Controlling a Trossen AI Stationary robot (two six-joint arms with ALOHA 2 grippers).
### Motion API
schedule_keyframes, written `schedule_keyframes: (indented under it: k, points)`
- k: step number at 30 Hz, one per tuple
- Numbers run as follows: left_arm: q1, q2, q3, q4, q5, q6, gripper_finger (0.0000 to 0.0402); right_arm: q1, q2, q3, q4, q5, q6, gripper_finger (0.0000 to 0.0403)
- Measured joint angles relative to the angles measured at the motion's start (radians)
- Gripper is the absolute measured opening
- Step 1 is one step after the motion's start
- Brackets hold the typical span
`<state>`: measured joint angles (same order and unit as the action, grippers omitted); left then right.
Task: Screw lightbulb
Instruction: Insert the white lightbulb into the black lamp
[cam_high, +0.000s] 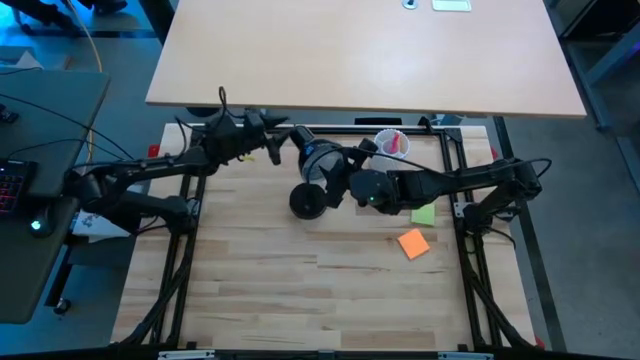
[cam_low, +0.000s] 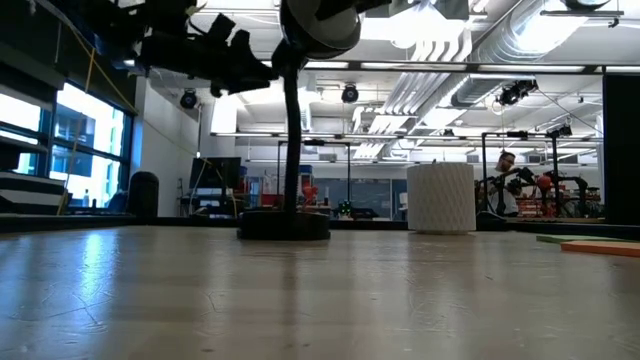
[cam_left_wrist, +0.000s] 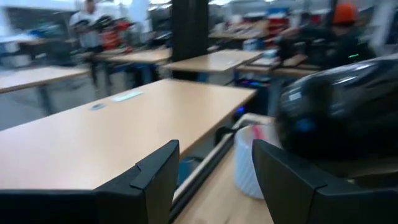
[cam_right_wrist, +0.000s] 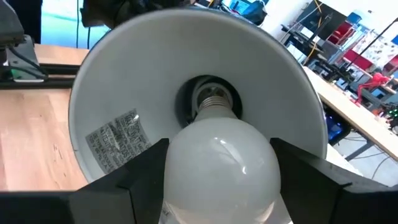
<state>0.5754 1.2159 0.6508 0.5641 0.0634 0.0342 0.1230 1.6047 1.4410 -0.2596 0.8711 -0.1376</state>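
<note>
Item: orange note (cam_high: 412, 243) and green note (cam_high: 423, 214), flat on the worktop (cam_high: 300, 290) toward its right edge, nearest.

Item: desk lamp (cam_high: 318, 175), round base mid-worktop, shade tipped up toward the right arm.

Item: right hand (cam_right_wrist: 217, 180), grasping the lightbulb (cam_right_wrist: 219, 163), whose threaded base sits at the socket (cam_right_wrist: 213, 99) inside the shade; how deeply engaged is hard to tell.

Item: left hand (cam_left_wrist: 214, 177), released and empty, beside the shade near the far edge.

Item: white cup (cam_high: 391, 144), far right corner.

Risk: a tilted bulb may cross-thread; the unsteadied lamp may twist or topple under the turning.
</note>
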Motion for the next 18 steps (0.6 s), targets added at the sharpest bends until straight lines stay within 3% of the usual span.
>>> schedule_keyframes:
  k: [8,13,18]
  points:
    - [-0.037,0.044,0.0,0.09,0.16,-0.053,0.0197,-0.01,0.03,0.0,0.01,0.006,-0.005,0.0252]
    - [-0.056,-0.005,-0.003,0.03,0.158,-0.059,0.0197,0.001,0.043,0.001,0.01,0.029,-0.026,0.0252]
    - [-0.063,-0.06,-0.003,-0.042,0.172,-0.081,0.0197,0.023,0.042,0.0,0.051,0.033,-0.163,0.0252]
